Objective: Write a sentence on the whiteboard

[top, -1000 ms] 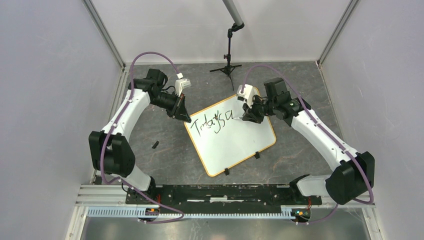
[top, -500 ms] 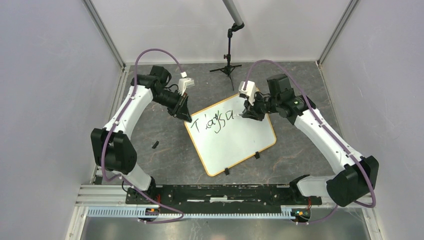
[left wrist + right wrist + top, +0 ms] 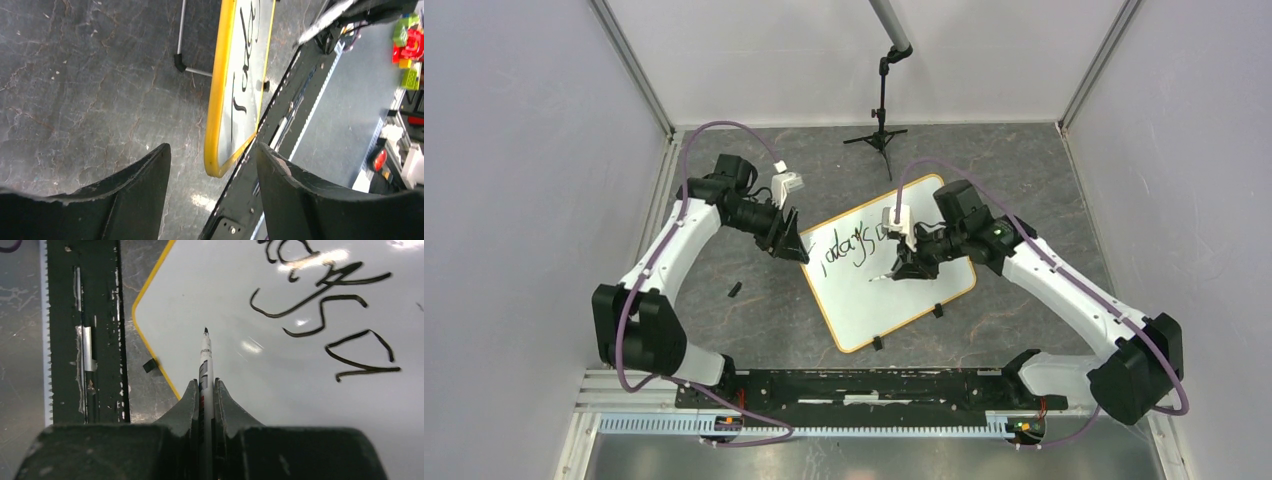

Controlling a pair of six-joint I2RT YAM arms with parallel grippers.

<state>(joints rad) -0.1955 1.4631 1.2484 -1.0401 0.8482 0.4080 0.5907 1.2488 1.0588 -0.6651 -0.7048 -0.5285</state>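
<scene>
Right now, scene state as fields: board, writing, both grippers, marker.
whiteboard: flat on the table, turned at an angle
sentence: one line of black script along the far part of the board
left gripper: open, board corner between the fingers, not clamped
right gripper: shut on the marker
marker: tip over the blank area beside the script; contact unclear

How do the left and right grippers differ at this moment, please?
The left gripper is open and empty; the right gripper is shut on a marker. The left gripper sits at the whiteboard's corner; the right gripper hangs over its white face. Both are black.
</scene>
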